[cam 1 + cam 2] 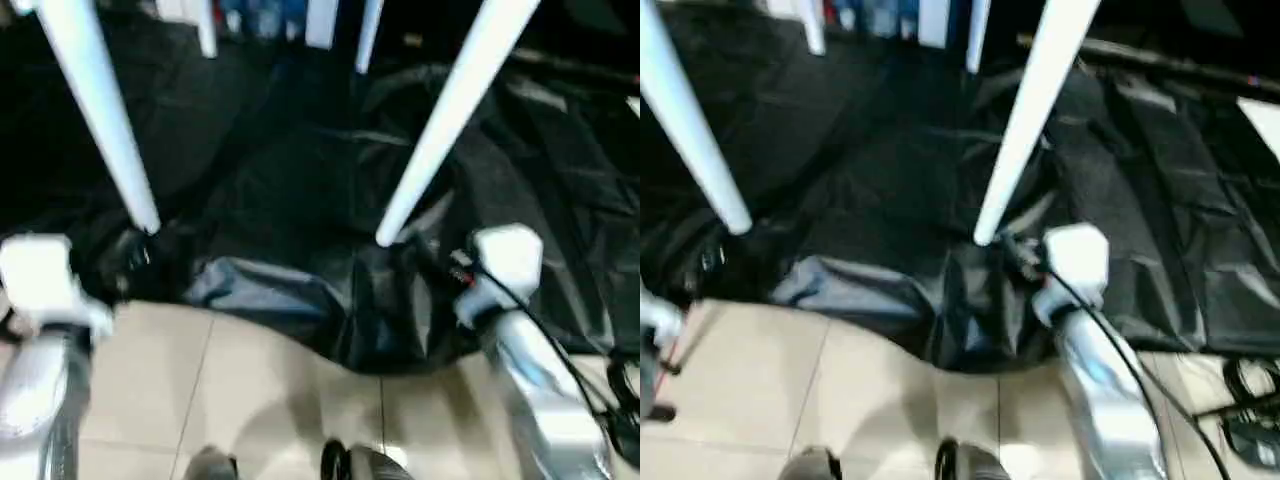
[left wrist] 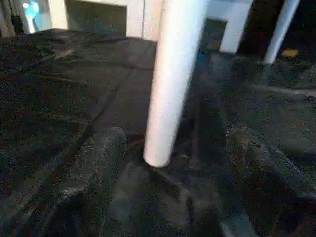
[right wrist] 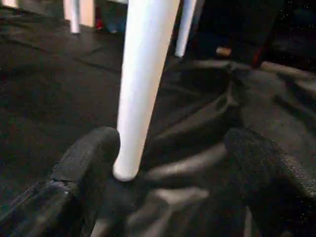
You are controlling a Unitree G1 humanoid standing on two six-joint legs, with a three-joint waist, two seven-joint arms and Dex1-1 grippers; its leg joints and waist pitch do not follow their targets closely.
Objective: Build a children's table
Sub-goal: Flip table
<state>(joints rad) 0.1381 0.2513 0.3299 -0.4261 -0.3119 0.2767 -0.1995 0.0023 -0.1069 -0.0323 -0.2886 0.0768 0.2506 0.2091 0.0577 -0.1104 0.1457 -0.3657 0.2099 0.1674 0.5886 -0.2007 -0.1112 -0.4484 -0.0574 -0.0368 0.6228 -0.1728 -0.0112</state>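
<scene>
The children's table stands upright on the black cloth, and each arm works at one of its two near legs. The left near leg [image 1: 100, 110] and the right near leg [image 1: 455, 110] slope down toward the robot, their feet resting on the black cloth [image 1: 300, 190] close to its crumpled front edge; two more legs [image 1: 205, 25] show farther back. The tabletop itself is out of sight above.

In the left wrist view, the left gripper [image 2: 173, 163] has its jaws wide apart, one black finger [image 2: 94, 168] on either side of the leg's foot [image 2: 158, 157], neither one touching it. In the right wrist view, the right gripper [image 3: 173, 158] is likewise spread, with one finger [image 3: 91, 153] just beside the foot of its leg [image 3: 126, 173] and the other well clear.

The step in hand appears to be letting go of a table that is already set down. To do it well, both arms should draw straight back from the legs with the jaws kept wide, so that no finger drags a foot sideways. The cloth is loose and bunched near the feet; a snagged fold could tug a leg, so a slow, level retreat toward the tiled floor [image 1: 250, 380] is the safer line. The right gripper needs the more care, since its finger is nearly brushing the leg.
</scene>
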